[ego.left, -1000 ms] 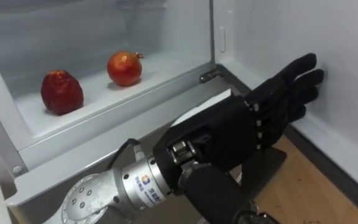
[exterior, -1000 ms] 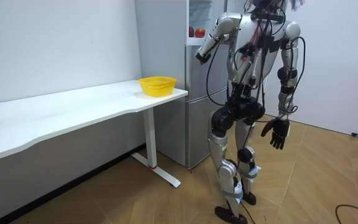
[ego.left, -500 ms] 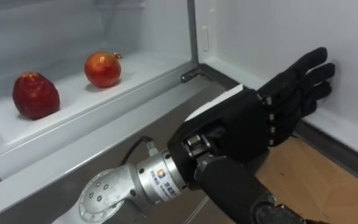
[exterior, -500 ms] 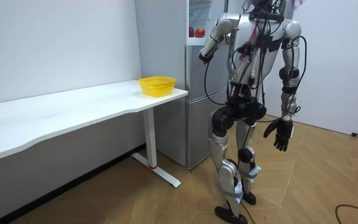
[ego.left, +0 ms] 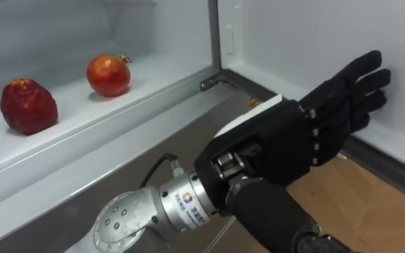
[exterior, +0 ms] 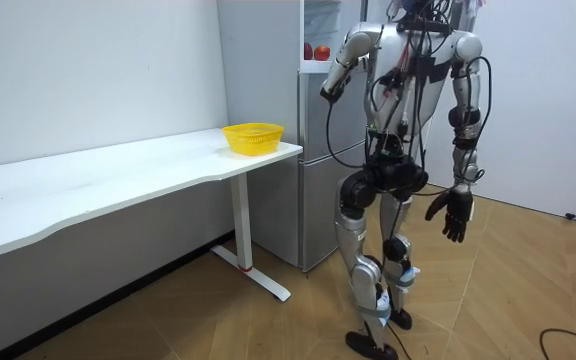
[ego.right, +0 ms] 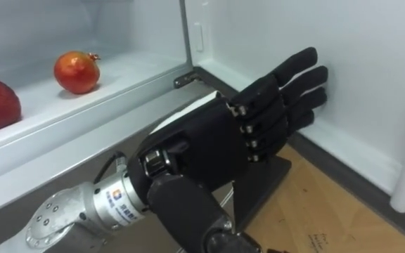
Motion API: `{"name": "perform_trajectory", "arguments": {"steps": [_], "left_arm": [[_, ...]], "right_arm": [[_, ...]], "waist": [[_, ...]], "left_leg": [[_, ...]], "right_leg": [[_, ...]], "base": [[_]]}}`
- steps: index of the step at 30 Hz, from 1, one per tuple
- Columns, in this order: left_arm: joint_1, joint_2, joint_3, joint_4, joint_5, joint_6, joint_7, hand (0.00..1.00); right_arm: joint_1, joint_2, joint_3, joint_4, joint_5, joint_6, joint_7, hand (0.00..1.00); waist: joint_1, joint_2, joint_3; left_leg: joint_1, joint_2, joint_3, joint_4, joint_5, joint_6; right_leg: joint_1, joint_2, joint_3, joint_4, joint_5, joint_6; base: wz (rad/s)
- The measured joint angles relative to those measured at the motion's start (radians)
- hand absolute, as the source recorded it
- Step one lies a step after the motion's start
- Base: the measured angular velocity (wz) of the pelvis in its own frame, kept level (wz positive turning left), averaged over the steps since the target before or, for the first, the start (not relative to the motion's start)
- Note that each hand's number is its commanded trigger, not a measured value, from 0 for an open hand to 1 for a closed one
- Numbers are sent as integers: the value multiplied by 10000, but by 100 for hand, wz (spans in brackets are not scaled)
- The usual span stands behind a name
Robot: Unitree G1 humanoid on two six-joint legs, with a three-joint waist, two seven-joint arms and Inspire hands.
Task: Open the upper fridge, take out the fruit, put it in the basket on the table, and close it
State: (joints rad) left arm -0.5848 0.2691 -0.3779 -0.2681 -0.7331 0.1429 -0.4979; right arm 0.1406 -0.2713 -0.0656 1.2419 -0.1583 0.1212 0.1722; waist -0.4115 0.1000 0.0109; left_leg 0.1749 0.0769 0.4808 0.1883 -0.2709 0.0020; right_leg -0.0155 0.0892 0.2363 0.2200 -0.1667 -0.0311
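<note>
My view has slid a little, so both fruits sit nearer the left edge than a second ago. That is my head moving, not the fruit. My left hand is still raised in front of the open fridge with its back toward me. Its fingers are straight and pressed side by side, holding nothing. Measured against the hinge, the hand has drifted rightward toward the open door. So I judge the reach into the compartment has not begun and the hand must come back left. My right hand hangs by my hip, fingers loose and empty.

The upper shelf holds what I am after. There is a dark red fruit on the left and a round red fruit further back, apart from each other and both untouched. A yellow basket stands on the end of the white table beside the fridge. I cannot tell whether anything lies in it.
</note>
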Motion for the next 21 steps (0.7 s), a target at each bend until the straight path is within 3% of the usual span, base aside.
{"name": "perform_trajectory", "arguments": {"steps": [3, 5, 7, 9, 11, 12, 17, 21], "left_arm": [[-80, 522, 204, -781, -7, 1, 208, 0], [-88, 1108, 801, -1576, -179, -6, 229, 0], [-86, 1318, 1250, -2141, -240, -13, 334, 0], [-75, 1407, 1655, -2556, -438, -111, 355, 0], [35, 1511, 2341, -2916, -605, -282, 484, 0], [120, 1571, 2534, -3071, -651, -303, 563, 0], [959, 1624, 4299, -3851, -146, -852, 1183, 0], [1756, 1713, 5347, -4044, 651, -1196, 1945, 0]], "right_arm": [[15, 2, -7, -17, -62, -2, 26, 0], [33, 8, -146, -17, -95, -7, 32, 0], [170, 8, -426, -29, -76, -27, 23, 0], [237, 8, -454, -22, -83, -21, -95, 0], [347, 19, -453, -25, -153, -155, -176, 0], [365, 31, -451, -33, -157, -210, -202, 0], [482, 183, -439, -115, -514, -369, -528, 0], [780, 329, -449, -476, -967, -432, -830, 0]], "waist": [[122, 59, -40], [407, 73, -49], [645, 70, -47], [1081, 43, -32], [1720, -23, -22], [1766, -49, -31], [3244, -312, -119], [3956, -453, -196]], "left_leg": [[-156, 3, -245, 10, 1, -1], [-150, 18, -454, 13, 3, -5], [-147, 4, -815, 7, 14, -22], [-68, -2, -853, -32, 33, -53], [12, -18, -1293, -36, 35, -56], [-3, -27, -1350, -36, 38, -60], [-78, -69, -1741, -28, 69, -114], [-81, -147, -2245, 1, 94, -139]], "right_leg": [[-71, -55, -272, 10, 2, -1], [-14, -78, -516, 9, 10, -17], [102, -146, -882, -17, 10, -18], [218, -186, -1095, -13, 8, -19], [367, -237, -1367, -25, 6, -21], [368, -261, -1483, -28, -3, -27], [427, -361, -2123, -11, -45, -54], [603, -466, -2542, -53, -100, -38]], "base": [[22], [18], [43], [34], [21], [47], [32], [38]]}}
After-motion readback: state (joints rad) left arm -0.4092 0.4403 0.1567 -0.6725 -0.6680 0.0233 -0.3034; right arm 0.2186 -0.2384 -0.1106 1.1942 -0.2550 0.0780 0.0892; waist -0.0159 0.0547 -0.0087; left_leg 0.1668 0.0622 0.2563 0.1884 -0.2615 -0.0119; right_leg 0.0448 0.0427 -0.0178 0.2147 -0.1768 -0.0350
